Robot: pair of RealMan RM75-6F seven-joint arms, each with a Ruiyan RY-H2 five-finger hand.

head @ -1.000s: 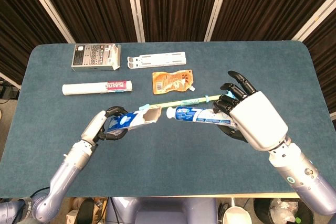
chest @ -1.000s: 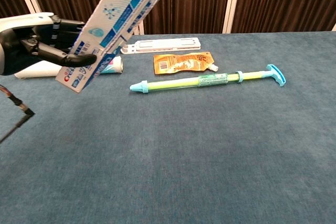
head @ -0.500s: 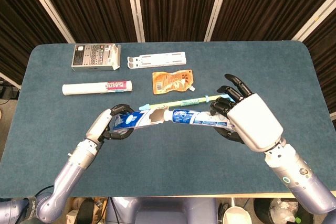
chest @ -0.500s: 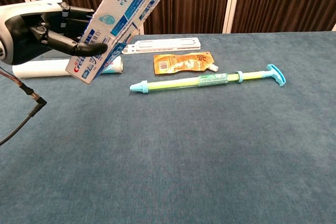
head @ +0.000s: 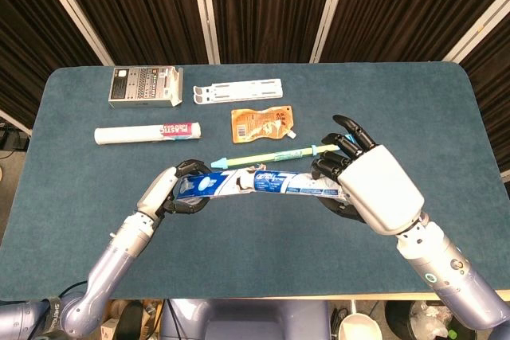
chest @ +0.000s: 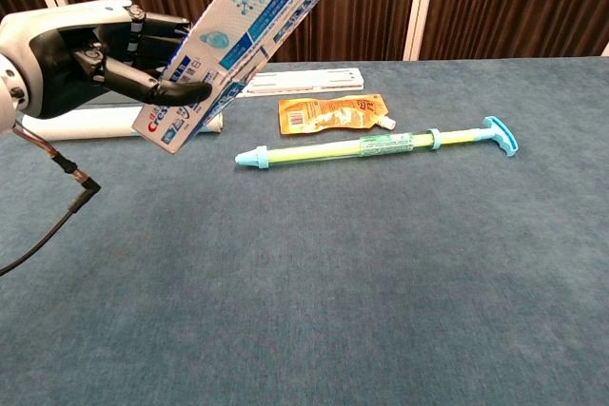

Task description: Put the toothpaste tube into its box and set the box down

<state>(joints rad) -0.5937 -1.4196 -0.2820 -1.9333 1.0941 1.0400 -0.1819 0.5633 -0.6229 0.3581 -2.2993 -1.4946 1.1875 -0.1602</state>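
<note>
Toothpaste tube [head: 307,189] partly inside box [head: 215,184], both held.

"Crest" in red letters, partly covered by dark fingers [chest: 181,91], on the lower end of the long blue-and-white cardboard toothpaste box [chest: 249,37]. Print on the orange foil pouch [chest: 330,112] and grey flat carton [head: 144,86] too small to read.

Your left hand [head: 177,193] grips the toothpaste box [head: 219,183] above the table [head: 263,260]; your right hand [head: 368,186] holds the toothpaste tube [head: 299,187], whose front end sits inside the box's open mouth
</note>
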